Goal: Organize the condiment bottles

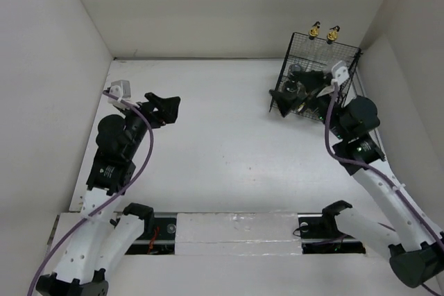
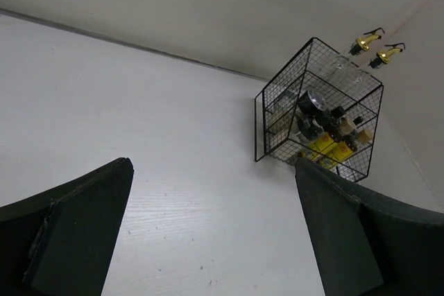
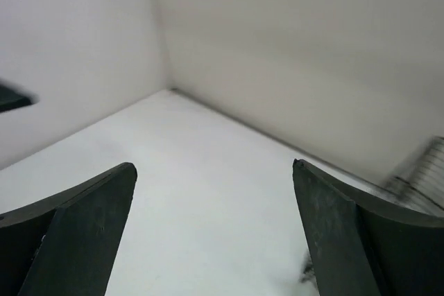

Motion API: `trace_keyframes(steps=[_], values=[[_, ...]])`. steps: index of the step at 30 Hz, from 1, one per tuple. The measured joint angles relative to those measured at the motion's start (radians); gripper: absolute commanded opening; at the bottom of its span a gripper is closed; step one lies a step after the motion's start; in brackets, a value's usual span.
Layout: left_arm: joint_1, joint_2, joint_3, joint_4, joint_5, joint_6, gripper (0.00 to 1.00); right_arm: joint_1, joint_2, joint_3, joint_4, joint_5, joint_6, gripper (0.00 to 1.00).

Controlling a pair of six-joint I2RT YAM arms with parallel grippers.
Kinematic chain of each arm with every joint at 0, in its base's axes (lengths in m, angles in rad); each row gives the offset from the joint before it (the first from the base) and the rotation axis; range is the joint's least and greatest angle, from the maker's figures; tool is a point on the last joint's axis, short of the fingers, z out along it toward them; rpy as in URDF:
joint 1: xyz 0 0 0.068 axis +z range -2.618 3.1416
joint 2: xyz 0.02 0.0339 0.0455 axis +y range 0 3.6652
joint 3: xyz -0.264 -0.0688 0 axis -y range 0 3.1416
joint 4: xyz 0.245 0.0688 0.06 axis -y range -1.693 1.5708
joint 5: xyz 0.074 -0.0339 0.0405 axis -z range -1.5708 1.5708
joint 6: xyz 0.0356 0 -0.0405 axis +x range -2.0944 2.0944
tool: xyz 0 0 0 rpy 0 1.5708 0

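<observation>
Standing packed together, the condiment bottles (image 2: pixel 313 102) fill the black wire rack (image 2: pixel 256 129) at the upper right of the overhead frame, in the far corner of the table (image 1: pixel 222 136). That looks like their intended home, so the sorting seems largely done. The left wrist view best shows the contents: gold pourers (image 2: pixel 369 39) poking above the mesh, yellow bottles (image 2: pixel 322 147) low down; overhead, the right arm masks most of them. The right gripper (image 3: pixel 214 168), just beside the rack, is spread wide and holds nothing, and its camera catches only a blurred rack edge. The left gripper (image 2: pixel 214 171), well apart at mid left, gapes empty too.
</observation>
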Motion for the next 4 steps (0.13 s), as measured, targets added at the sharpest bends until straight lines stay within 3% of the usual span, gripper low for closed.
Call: trace_keyframes(steps=[4], values=[[0.000, -0.040, 0.000, 0.001, 0.000, 0.000, 1.00, 0.164, -0.003, -0.010, -0.022, -0.083, -0.023, 1.00]])
